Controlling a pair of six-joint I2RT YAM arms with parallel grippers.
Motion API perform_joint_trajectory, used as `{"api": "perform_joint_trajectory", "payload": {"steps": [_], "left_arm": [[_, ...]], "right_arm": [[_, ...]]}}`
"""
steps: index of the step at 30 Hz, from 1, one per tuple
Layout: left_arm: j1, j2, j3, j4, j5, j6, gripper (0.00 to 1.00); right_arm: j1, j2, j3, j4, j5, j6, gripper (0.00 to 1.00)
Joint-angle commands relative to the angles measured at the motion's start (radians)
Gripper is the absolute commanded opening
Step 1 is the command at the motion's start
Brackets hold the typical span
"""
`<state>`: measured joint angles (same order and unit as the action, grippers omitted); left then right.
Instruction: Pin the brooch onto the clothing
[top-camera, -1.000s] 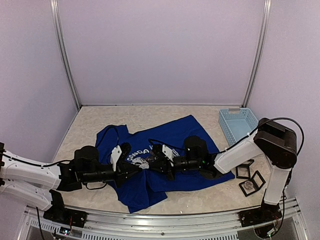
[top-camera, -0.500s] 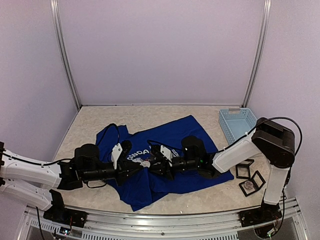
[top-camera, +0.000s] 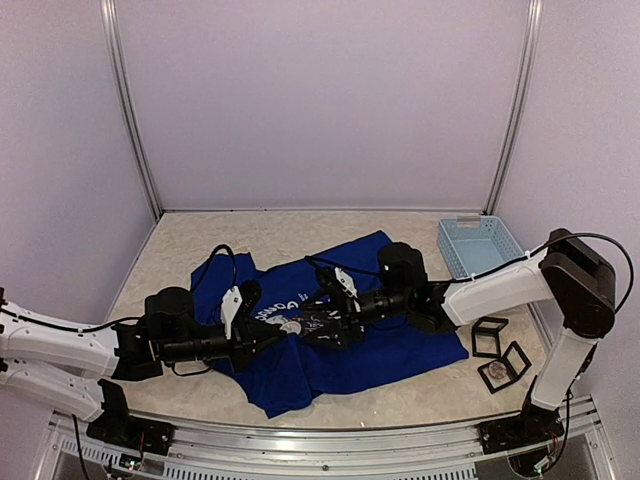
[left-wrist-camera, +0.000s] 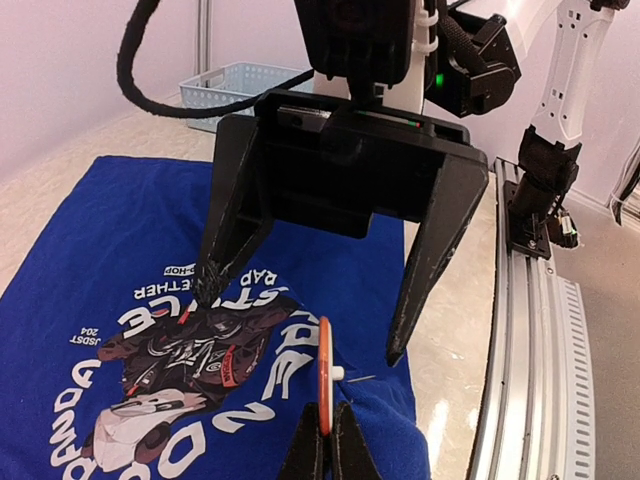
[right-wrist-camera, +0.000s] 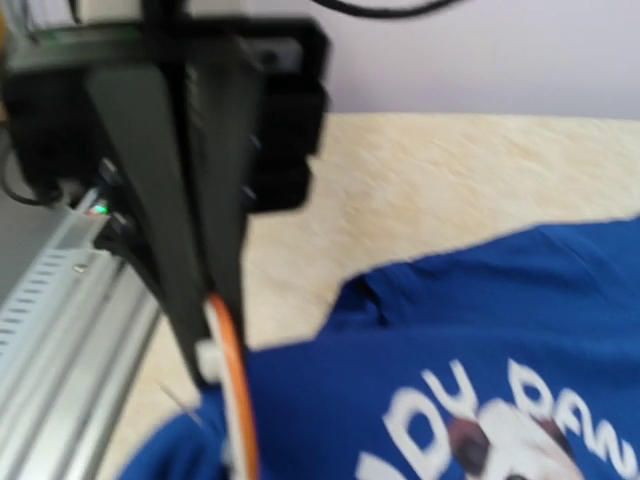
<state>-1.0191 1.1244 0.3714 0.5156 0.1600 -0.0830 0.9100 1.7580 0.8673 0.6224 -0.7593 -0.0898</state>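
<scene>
Overhead, we saw the royal-blue T-shirt rumpled toward the near edge of the table. Only the left wrist view plainly showed the right gripper spread wide over the panda print, and the left gripper pinching the orange-rimmed brooch edge-on.

Both arms reach low toward the middle and meet almost tip to tip. The left arm lies stretched out to the right, with the left gripper pinched tight on the brooch. The right arm folds at a raised elbow and runs leftward – the right gripper faces the other one, fingers spread wide
</scene>
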Motion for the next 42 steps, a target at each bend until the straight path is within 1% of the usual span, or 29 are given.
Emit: {"api": "perform_joint_trajectory", "payload": {"steps": [1, 3, 6, 10, 11, 13, 18, 26, 33, 38, 42], "left_arm": [[-0.008, -0.026, 0.014, 0.021, -0.001, 0.027, 0.00], [-0.008, -0.028, 0.015, 0.017, -0.002, 0.028, 0.00], [-0.008, -0.032, 0.015, 0.019, -0.006, 0.030, 0.00], [-0.009, -0.030, 0.019, 0.020, 0.000, 0.037, 0.00], [-0.008, -0.029, 0.021, 0.019, 0.001, 0.037, 0.00], [-0.008, -0.029, 0.021, 0.017, 0.001, 0.038, 0.00], [-0.010, -0.028, 0.020, 0.017, 0.002, 0.038, 0.00], [-0.015, -0.030, 0.018, 0.014, 0.000, 0.041, 0.00], [-0.019, -0.034, 0.018, 0.012, -0.006, 0.047, 0.00], [-0.023, -0.034, 0.017, 0.011, -0.006, 0.049, 0.00], [-0.026, -0.033, 0.018, 0.011, -0.004, 0.052, 0.00]], "right_arm": [[0.019, 0.036, 0.065, -0.063, -0.103, -0.016, 0.72], [0.024, 0.050, 0.080, -0.063, -0.106, -0.007, 0.66], [0.024, 0.056, 0.083, -0.050, -0.103, 0.005, 0.51], [0.024, 0.063, 0.082, -0.044, -0.102, 0.019, 0.37], [0.024, 0.065, 0.083, -0.039, -0.104, 0.027, 0.35], [0.025, 0.069, 0.086, -0.033, -0.106, 0.038, 0.35], [0.029, 0.078, 0.105, -0.044, -0.118, 0.044, 0.39], [0.037, 0.083, 0.139, -0.077, -0.128, 0.044, 0.41], [0.042, 0.094, 0.151, -0.085, -0.111, 0.052, 0.33], [0.042, 0.087, 0.142, -0.080, -0.073, 0.063, 0.23], [0.041, 0.094, 0.156, -0.084, -0.045, 0.087, 0.20]]}}
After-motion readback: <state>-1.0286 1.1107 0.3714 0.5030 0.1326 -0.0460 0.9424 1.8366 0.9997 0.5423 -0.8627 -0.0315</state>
